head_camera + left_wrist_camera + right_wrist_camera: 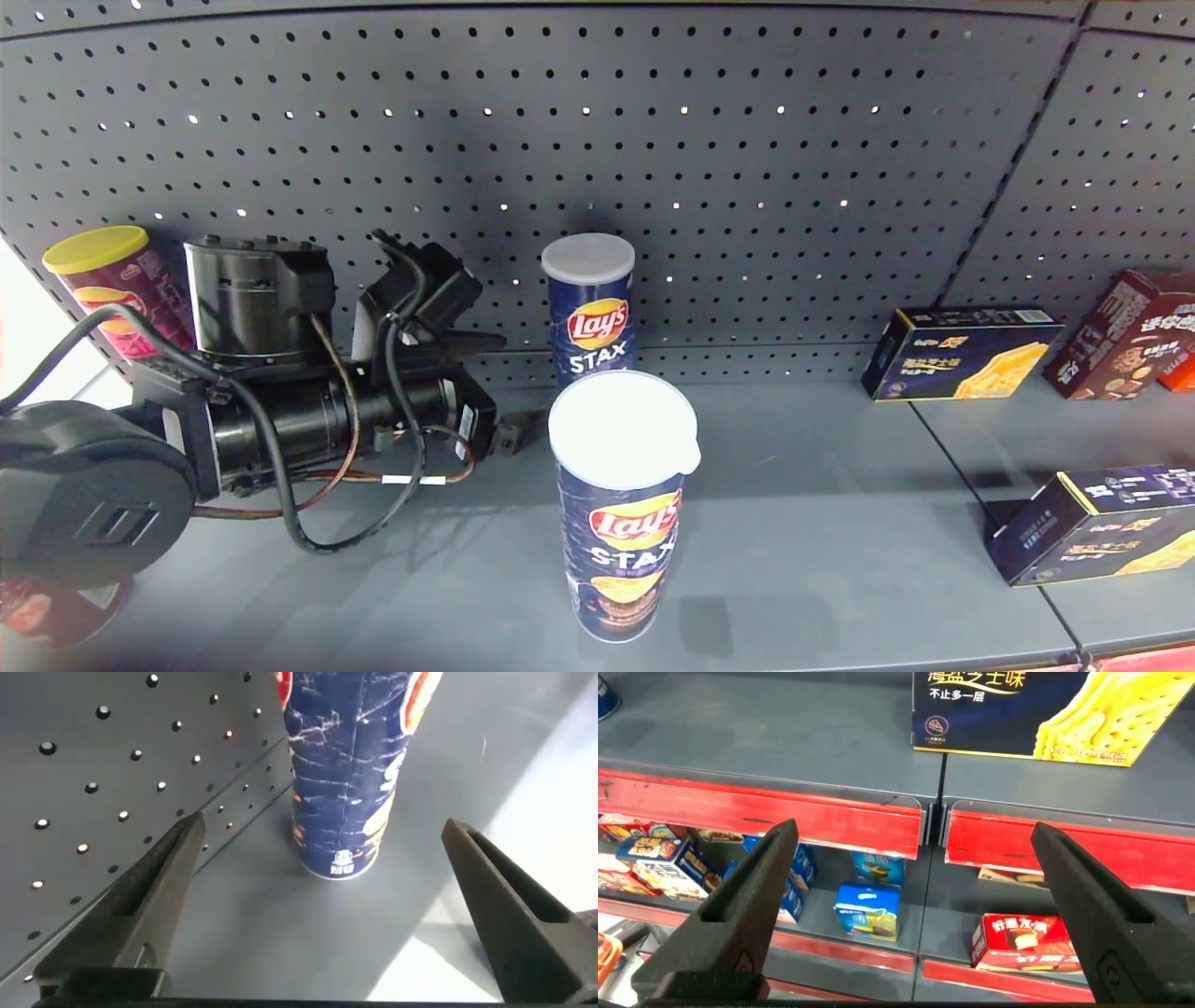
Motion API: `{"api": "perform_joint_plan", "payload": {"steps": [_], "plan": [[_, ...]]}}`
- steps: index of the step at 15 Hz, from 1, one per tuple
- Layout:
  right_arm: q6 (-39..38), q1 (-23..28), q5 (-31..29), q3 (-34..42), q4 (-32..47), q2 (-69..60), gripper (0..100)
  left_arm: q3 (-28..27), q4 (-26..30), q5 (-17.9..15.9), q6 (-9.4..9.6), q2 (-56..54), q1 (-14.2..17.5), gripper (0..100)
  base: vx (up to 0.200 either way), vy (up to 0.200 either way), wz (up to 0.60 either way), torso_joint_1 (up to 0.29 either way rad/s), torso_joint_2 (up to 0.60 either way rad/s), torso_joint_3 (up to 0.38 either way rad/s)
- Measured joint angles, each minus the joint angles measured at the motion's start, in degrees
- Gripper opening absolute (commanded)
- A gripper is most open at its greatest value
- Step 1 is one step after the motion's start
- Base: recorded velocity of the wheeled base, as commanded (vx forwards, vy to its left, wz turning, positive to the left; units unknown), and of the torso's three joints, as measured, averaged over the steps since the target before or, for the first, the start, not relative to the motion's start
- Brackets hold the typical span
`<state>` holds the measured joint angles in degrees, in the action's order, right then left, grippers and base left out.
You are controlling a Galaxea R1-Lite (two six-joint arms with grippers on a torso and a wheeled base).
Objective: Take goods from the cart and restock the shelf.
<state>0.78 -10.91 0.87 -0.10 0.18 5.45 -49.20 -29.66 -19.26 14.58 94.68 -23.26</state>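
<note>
Two tall blue chip cans with white lids stand on the grey shelf (840,523): one in front (621,509), one behind it against the pegboard wall (590,313). My left gripper (512,383) lies low over the shelf just left of the back can, open and holding nothing. In the left wrist view the left gripper (322,829) has its fingers spread wide, and a blue can (346,784) stands a little beyond the fingertips, beside the pegboard. My right gripper (915,833) is open and empty, hanging in front of the shelf's red price rail (766,812).
A purple can with a yellow lid (103,280) stands behind the left arm. Dark blue boxes (962,355) (1092,523) and a maroon box (1120,345) lie on the shelf's right. Below the rail, lower shelves hold small boxes (868,910) (1022,938); a blue-and-yellow box (1036,714) sits above.
</note>
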Motion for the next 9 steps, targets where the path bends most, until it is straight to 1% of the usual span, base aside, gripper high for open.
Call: {"api": "perform_joint_plan", "payload": {"steps": [4, 5, 6, 8, 9], "plan": [[-0.05, 0.05, 0.00, 0.00, 0.00, 0.00, 100, 5.35, 0.21, 4.86, 0.22, -3.17, 0.06, 100, 0.000, 0.000, 0.00, 0.000, 0.00, 0.000], [-0.02, 0.05, 0.00, 0.00, 0.00, 0.00, 100, 5.94, 0.51, 5.52, 0.22, -3.80, 0.06, 100, 0.000, 0.000, 0.00, 0.000, 0.00, 0.000], [-0.02, 0.05, 0.00, 0.00, 0.00, 0.00, 100, 6.16, 0.62, 5.83, 0.22, -4.23, 0.06, 100, 0.000, 0.000, 0.00, 0.000, 0.00, 0.000], [-0.02, 0.00, 0.00, 0.00, 0.00, 0.00, 100, 5.74, 0.65, 8.09, 0.22, -4.44, 0.05, 100, 0.000, 0.000, 0.00, 0.000, 0.00, 0.000], [-0.05, 0.00, 0.00, 0.00, 0.00, 0.00, 100, 5.19, 0.65, 8.51, 0.20, -4.17, 0.00, 100, 0.000, 0.000, 0.00, 0.000, 0.00, 0.000]]}}
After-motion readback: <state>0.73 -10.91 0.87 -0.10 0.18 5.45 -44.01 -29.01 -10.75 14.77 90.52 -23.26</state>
